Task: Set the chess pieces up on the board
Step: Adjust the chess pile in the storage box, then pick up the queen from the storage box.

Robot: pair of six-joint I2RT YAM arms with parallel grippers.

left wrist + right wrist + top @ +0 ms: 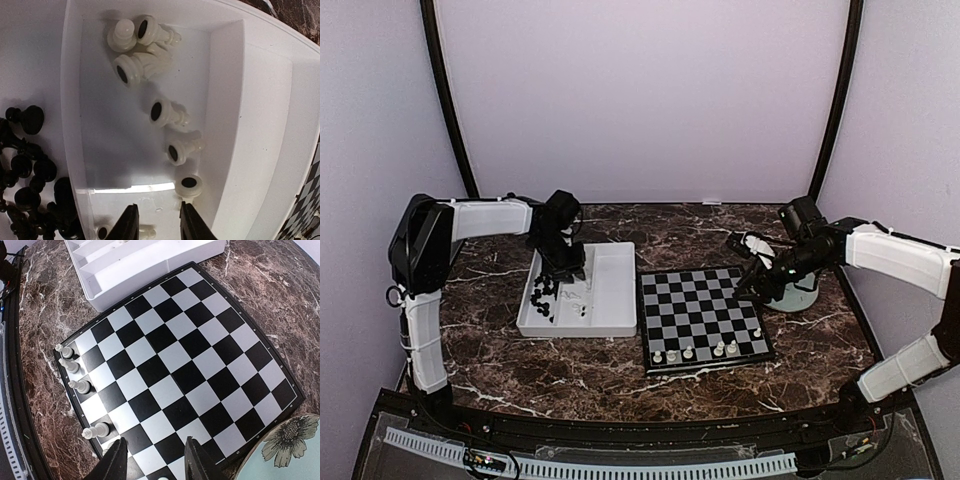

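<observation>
inside the tray [265,110], a divider [71,100] separates white pieces [165,112] from black pieces [35,175].

White links [490,215], black joints [420,245], maybe a cable [393,296]

White tray [615,290]; black and white chess pieces [165,112]; black-silver checked board [700,315]; brown veined table [570,370]; green flowered plate [300,460].

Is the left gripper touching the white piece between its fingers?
Cannot tell. Left wrist view: the white piece lies close beside one finger of the left gripper at the frame's bottom edge; neither gap nor contact shows plainly.
</observation>
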